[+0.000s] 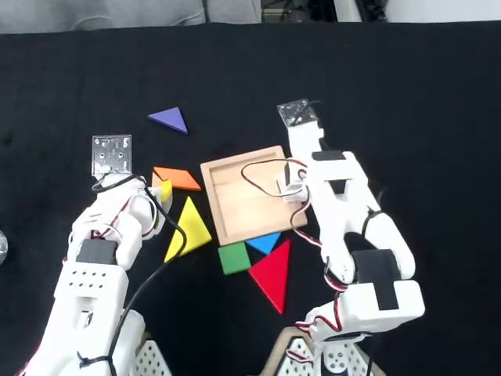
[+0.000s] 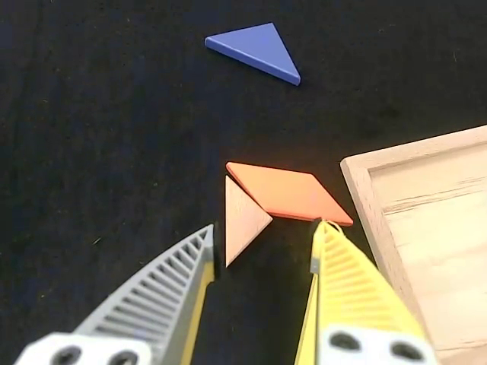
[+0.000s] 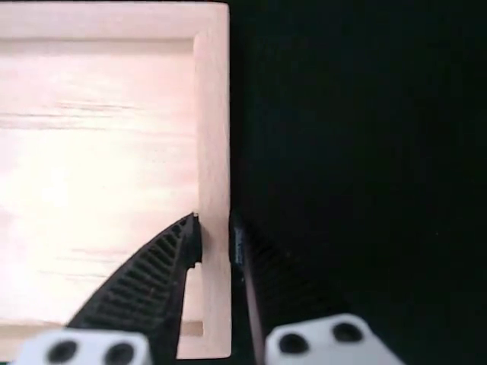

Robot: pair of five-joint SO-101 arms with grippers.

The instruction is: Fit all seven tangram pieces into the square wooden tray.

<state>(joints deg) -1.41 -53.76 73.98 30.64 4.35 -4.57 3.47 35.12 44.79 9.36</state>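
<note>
The square wooden tray (image 1: 221,211) lies mid-table with nothing in it. My right gripper (image 3: 215,232) is shut on the tray's (image 3: 214,114) right-hand wall, one finger inside and one outside. My left gripper (image 2: 264,226) is open and well above the cloth, its fingers either side of a small pale triangle (image 2: 242,219). That triangle touches the orange parallelogram (image 2: 289,192), which lies just left of the tray (image 2: 426,220). A purple triangle (image 1: 168,119) lies farther back. In front of the tray lie the yellow triangle (image 1: 188,227), green square (image 1: 233,257), blue triangle (image 1: 264,241) and red triangle (image 1: 274,274).
A black cloth covers the table (image 1: 407,117), with open room at the back and far right. The right arm's white links and cable loop (image 1: 262,176) hang over the tray's right part. The left arm's cable crosses the yellow triangle.
</note>
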